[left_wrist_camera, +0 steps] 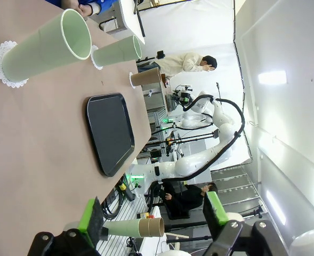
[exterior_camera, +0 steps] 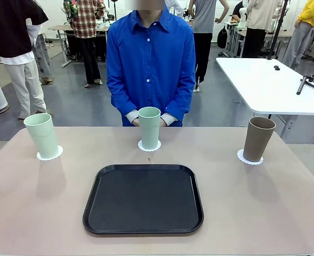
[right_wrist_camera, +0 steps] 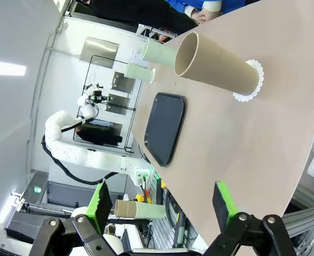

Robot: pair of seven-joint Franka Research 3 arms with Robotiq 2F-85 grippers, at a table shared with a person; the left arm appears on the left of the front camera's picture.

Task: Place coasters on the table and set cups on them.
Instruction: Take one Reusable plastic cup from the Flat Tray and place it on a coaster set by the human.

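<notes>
All three cups (exterior_camera: 149, 127) stand on coasters (exterior_camera: 149, 146) beyond the black tray (exterior_camera: 143, 199); my left gripper (left_wrist_camera: 152, 217) and right gripper (right_wrist_camera: 164, 206) hang spread, empty; setting looks finished, nothing left but holding back

From my station, I see a grey floor (exterior_camera: 87, 104) running back behind the work area. Off the far right corner of my table stands a white rectangular table (exterior_camera: 263, 88) with rounded corners, a dark tool (exterior_camera: 306, 82) lying near its right edge. Further back sit more tables (exterior_camera: 61, 29), with several people standing among them. In the left wrist view, a white wall (left_wrist_camera: 284, 74) carries bright strip lights (left_wrist_camera: 273, 78), and a grey panelled partition rises beside it. The right wrist view shows a pale wall with another ceiling light (right_wrist_camera: 8, 68).
</notes>
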